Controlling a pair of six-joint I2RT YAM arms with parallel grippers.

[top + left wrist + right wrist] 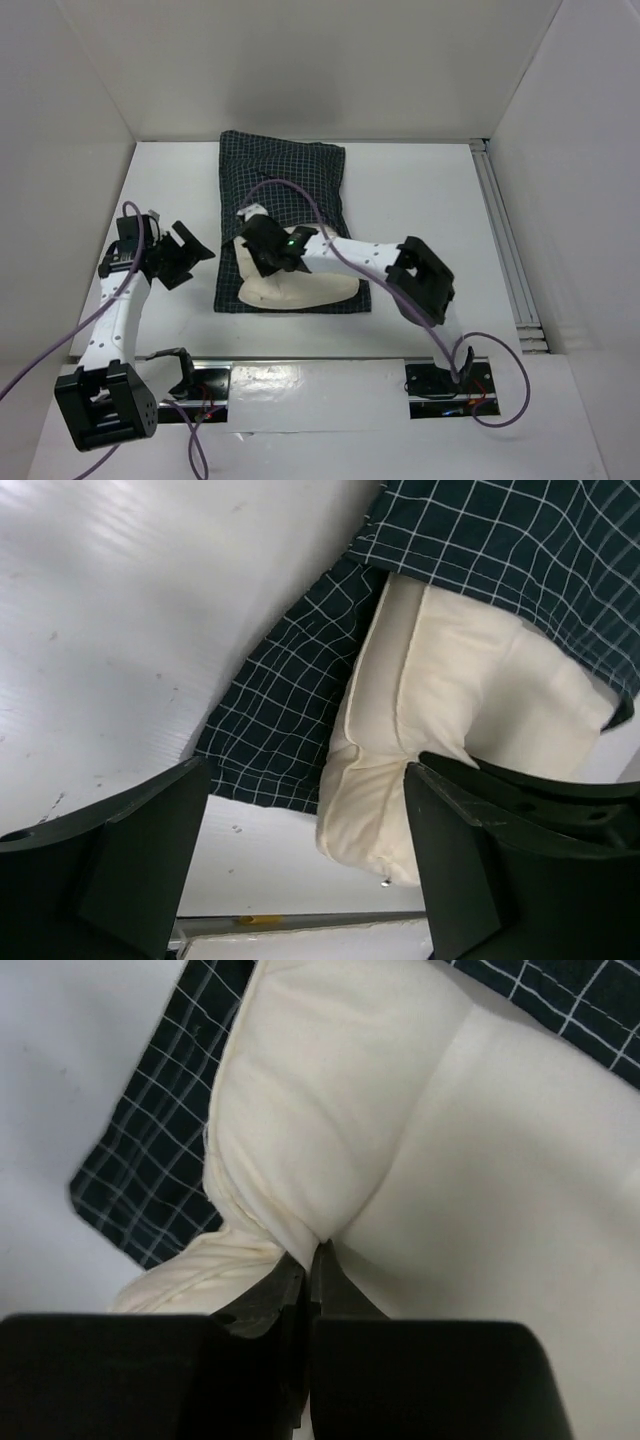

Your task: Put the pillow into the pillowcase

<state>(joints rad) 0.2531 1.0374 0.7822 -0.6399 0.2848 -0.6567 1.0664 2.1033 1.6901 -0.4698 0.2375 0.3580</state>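
pillow (300, 290): near end sticks out of pillowcase (285, 170).
right gripper (312, 1255): I see jaws pinching a pillow fold.
left gripper (305, 780): jaws wide, left of pillowcase, empty.

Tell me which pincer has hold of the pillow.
The right pincer, shut on a fold of the cream pillow; the left pincer is open beside the pillowcase, holding nothing.

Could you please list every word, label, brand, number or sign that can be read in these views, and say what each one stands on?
None: no view shows any readable word, number, brand or sign.
The pillowcase bears only a white grid check, not text.
The pillow is plain cream, with no label in view.
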